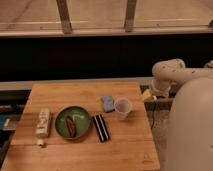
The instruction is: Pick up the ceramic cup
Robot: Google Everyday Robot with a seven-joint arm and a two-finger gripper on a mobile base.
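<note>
The ceramic cup (122,108) is small, whitish and handleless. It stands upright on the wooden table (125,150), right of centre. A small blue object (107,103) lies just to its left, close to or touching it. My gripper (148,95) hangs at the end of the white arm (169,74), beside the table's far right edge. It is to the right of the cup, slightly behind it and apart from it.
A green plate (72,122) with a brown food item sits left of centre. A black ribbed object (101,128) lies beside the plate. A white bottle (43,123) lies at the left. My white body (192,130) stands right of the table. A dark wall and window frame run behind.
</note>
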